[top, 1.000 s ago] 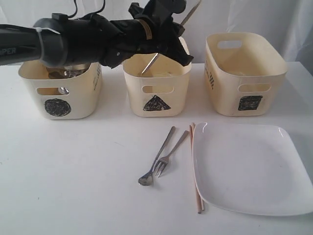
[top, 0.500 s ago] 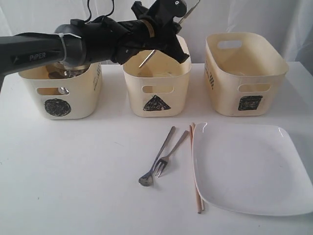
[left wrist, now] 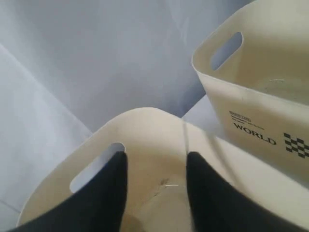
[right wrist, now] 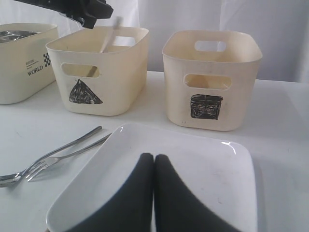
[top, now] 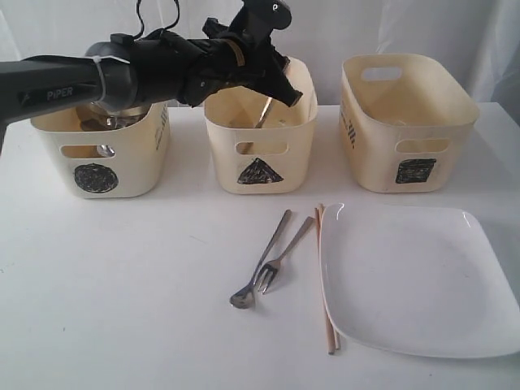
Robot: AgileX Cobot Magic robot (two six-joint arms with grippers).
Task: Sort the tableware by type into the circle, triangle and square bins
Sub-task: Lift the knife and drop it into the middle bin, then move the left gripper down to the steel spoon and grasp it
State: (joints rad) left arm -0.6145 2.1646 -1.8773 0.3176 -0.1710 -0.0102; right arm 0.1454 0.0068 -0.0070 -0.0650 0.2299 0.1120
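A second ago the left gripper point(left wrist: 155, 164) held the knife point(top: 264, 114) tilted in the air over the triangle bin point(top: 260, 154). Now its fingers stand spread with nothing between them, and the knife is just dropping into that bin, still upright with its upper end above the rim. I judge that the knife is delivered and this arm is free for the next piece. The circle bin point(top: 101, 162) under the arm's forearm already shows steel inside. The fork point(top: 288, 250), spoon point(top: 266, 256) and chopsticks point(top: 325, 276) lie on the table point(top: 122, 284), well forward of the left gripper and below it. The plate point(top: 414, 276) touches or nearly touches the chopsticks. The right gripper point(right wrist: 154, 193) hovers well above the table, short of the plate on its near side, with its fingers pressed together, holding nothing. For room, the left fingertips sit just above the triangle bin's rim, near its far wall, so a straight lift looks safest before any sideways move. The square bin point(top: 410, 146) stands well apart to the gripper's right, and the dropping knife is the one thing close enough to snag. The table in front of the bins lies open.
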